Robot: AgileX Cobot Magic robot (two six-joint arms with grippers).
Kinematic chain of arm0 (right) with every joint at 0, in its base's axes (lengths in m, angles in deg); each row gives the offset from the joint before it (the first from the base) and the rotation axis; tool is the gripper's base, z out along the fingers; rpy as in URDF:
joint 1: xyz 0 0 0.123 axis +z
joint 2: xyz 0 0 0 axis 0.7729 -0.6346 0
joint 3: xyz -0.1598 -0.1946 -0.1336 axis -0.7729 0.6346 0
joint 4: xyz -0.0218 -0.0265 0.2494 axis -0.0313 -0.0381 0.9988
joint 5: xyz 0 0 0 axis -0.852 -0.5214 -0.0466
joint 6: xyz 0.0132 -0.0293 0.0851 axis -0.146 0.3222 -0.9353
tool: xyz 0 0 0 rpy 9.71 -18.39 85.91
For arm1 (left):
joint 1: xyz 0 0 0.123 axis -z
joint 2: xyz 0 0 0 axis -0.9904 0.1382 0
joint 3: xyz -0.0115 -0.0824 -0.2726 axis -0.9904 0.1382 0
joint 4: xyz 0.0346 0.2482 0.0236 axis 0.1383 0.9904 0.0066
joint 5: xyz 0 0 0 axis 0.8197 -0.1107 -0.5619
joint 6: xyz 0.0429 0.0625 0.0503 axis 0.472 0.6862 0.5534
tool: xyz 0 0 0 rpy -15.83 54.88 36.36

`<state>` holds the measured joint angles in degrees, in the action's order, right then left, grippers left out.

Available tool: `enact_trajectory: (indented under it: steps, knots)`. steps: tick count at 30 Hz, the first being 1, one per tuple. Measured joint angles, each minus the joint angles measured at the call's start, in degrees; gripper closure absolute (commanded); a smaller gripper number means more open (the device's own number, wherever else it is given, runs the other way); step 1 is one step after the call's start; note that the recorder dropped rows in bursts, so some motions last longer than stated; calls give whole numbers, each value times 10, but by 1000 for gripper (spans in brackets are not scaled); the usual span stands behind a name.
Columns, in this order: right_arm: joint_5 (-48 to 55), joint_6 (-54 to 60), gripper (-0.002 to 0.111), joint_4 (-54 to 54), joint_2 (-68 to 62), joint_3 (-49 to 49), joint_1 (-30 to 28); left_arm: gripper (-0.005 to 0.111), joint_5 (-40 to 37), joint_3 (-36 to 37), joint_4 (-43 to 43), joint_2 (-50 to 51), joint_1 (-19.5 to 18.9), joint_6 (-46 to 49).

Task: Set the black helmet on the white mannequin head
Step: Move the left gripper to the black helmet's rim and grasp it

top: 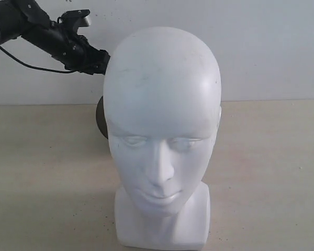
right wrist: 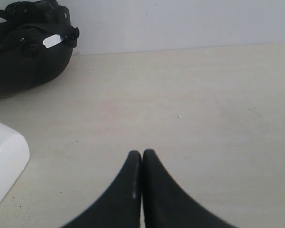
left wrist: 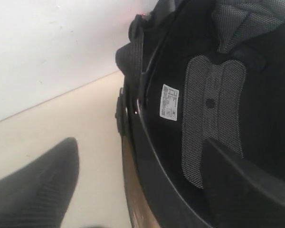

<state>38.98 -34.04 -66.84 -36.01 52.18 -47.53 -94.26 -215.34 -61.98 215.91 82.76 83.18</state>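
Helmet (right wrist: pixel 23 52) lies on the counter (right wrist: pixel 180 109) at the far edge by the wall (right wrist: pixel 180 23), behind and left of the mannequin head (top: pixel 162 130). From the front cam only a dark sliver shows past the head. The head is bare, so we judge the task barely begun.

Left arm (top: pixel 68 44) reaches in behind the head. Left fingers (left wrist: pixel 38 190) are spread wide across the helmet rim (left wrist: pixel 133 156). One is outside the shell w/ bare counter showing in the gap. The other seems to be inside, by the padding (left wrist: pixel 213 118). Not clamped, nothing held. Right fingers (right wrist: pixel 128 190) are pressed tip to tip and empty, low over the counter, w/ the head's base just off to one side.

Handling, our read:
- Shell is stiff, won't flex under a pinch. Prob heavy-ish for a one-point hold.
- Dome is smooth and curved, so it'd be slippery. No grab there.
- Take it at the rim, one finger in on the padding, one out on the shell. Padding is soft and will give a bit, so go deep.
- Keep off the visor (top: pixel 100 117): scratch/crack risk, and it may pivot.
- A single rim pinch is off-centre, so expect it to swing. A 2nd hold on the opposite rim would steady it.
- Head looks light and is only standing on its base. Lower the helmet straight down, no side push.
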Motion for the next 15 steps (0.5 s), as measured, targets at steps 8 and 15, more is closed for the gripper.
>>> enact_trajectory:
  steps: [8,15]
  knots:
    - [0,0,108,0,0,0,-1,53,47,0,9,31,30,33]
    - [0,0,108,0,0,0,-1,53,100,0,54,48,49,34]
